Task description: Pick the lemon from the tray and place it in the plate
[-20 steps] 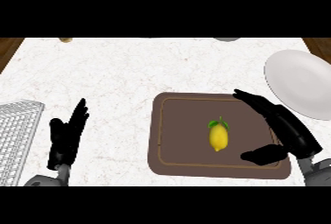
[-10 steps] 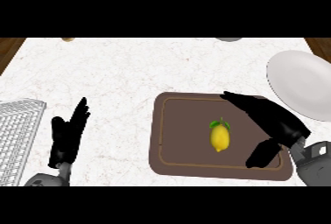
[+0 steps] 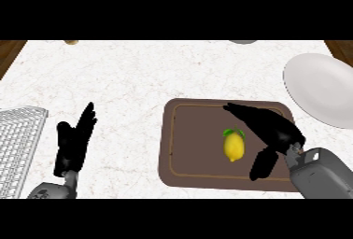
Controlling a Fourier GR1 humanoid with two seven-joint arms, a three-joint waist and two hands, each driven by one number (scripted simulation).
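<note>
Counter [image 3: 138, 74]: pale marbled top that carries everything below
Tray [image 3: 196, 149]: brown, rounded corners, right of centre and near my edge of the counter
Plate [image 3: 321, 88]: white, at the far right, just beyond the tray's far right corner and partly cut by the view's edge
Wire rack [image 3: 17, 144]: white grid at the far left, no part of this task
My right hand [image 3: 272, 128]: open over the tray's right half, fingers straight and slanting to the far left, thumb pointing back toward me; it holds nothing
My left hand [image 3: 74, 142]: open and at rest on the left, fingers up, between rack and tray
Lemon [image 3: 234, 145]: on the tray, a little right of its middle, not yet lifted
Lemon axis: long way runs away from me, green leaf at the far end
Lemon to hand: just left of my right palm, in the gap between fingers and thumb; I see no contact
Nearer hand: the right by far, and the plate lies on that same side, so I judge the grasp is its work
</note>
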